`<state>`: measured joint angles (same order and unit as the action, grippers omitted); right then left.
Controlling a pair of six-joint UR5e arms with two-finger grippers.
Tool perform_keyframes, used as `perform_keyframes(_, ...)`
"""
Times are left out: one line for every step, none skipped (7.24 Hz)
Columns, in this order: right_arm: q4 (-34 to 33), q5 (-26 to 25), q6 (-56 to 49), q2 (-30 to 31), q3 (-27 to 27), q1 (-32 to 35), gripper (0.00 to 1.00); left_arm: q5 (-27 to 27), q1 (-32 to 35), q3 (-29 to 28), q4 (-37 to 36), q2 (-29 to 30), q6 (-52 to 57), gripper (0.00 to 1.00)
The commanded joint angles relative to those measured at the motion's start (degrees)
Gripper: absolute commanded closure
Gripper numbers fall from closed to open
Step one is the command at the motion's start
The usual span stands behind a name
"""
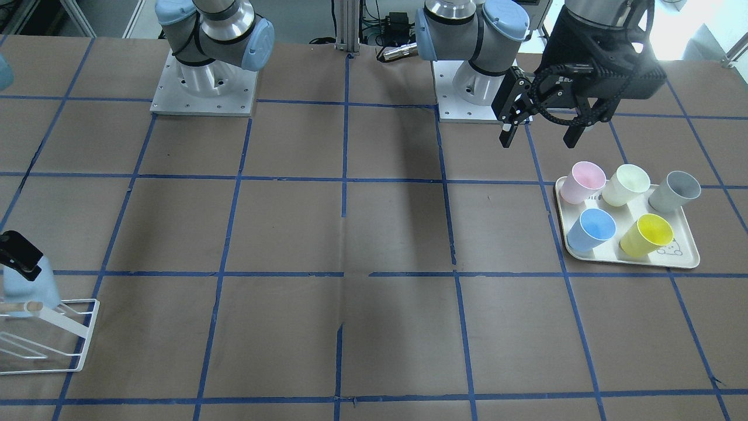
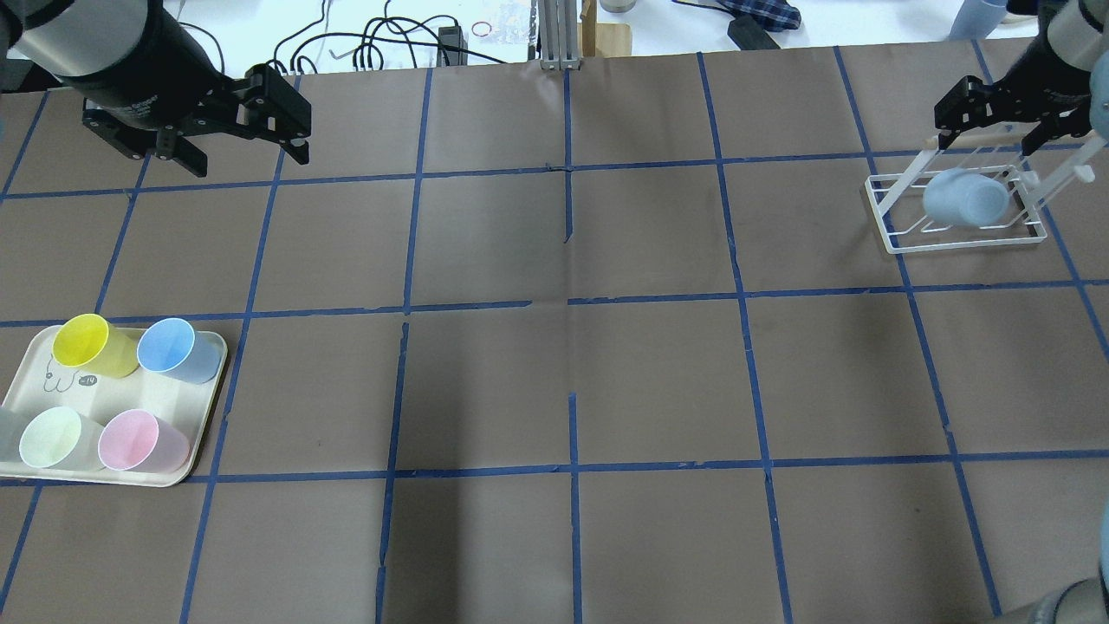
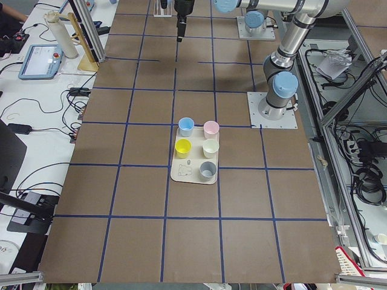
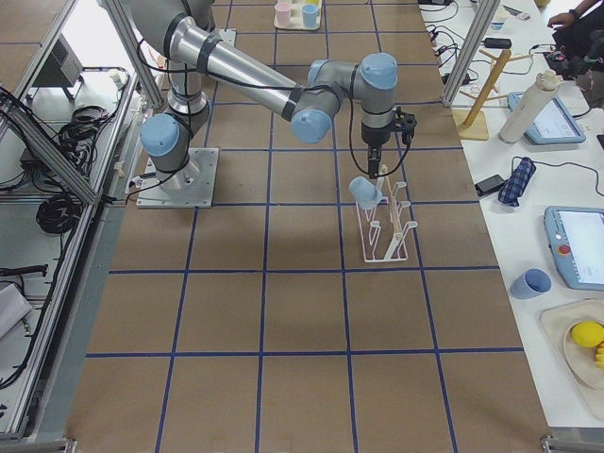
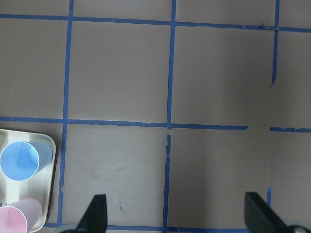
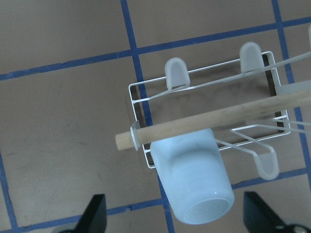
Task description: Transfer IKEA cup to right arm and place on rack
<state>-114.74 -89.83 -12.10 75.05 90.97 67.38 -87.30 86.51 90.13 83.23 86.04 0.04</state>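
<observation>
The pale sky-blue IKEA cup rests tilted on the white wire rack, under its wooden dowel. In the right wrist view the cup shows its base end toward the camera. My right gripper hangs open just above the cup and rack, with its fingers apart from the cup and holding nothing. My left gripper is open and empty, high over the table beyond the cream tray. In the front view it hangs above the tray's far side.
The cream tray holds a yellow cup, a deeper blue cup, a pink cup, a pale green cup and a grey cup. The brown table carries blue tape lines.
</observation>
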Motion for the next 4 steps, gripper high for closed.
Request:
perform_keyframes(8.8,-0.2,0.1,5.0,-0.4,0.0,0.00,0.0,0.0,0.8,0.4,1.9,-0.5,0.00)
perform_keyframes(15.2,-0.2,0.3,8.8,-0.6,0.1,0.00,-0.3,0.3,-1.7,3.4,2.4,-0.5,0.00)
perform_keyframes(18.3,0.1,0.9,11.5,-0.7,1.3,0.00,-0.3,0.2,-2.8,4.1,3.9,-0.2,0.00)
perform_keyframes(19.0,0.2,1.5,14.0,-0.8,4.8,0.00,-0.8,0.1,-3.2,0.4,6.0,-0.2,0.00)
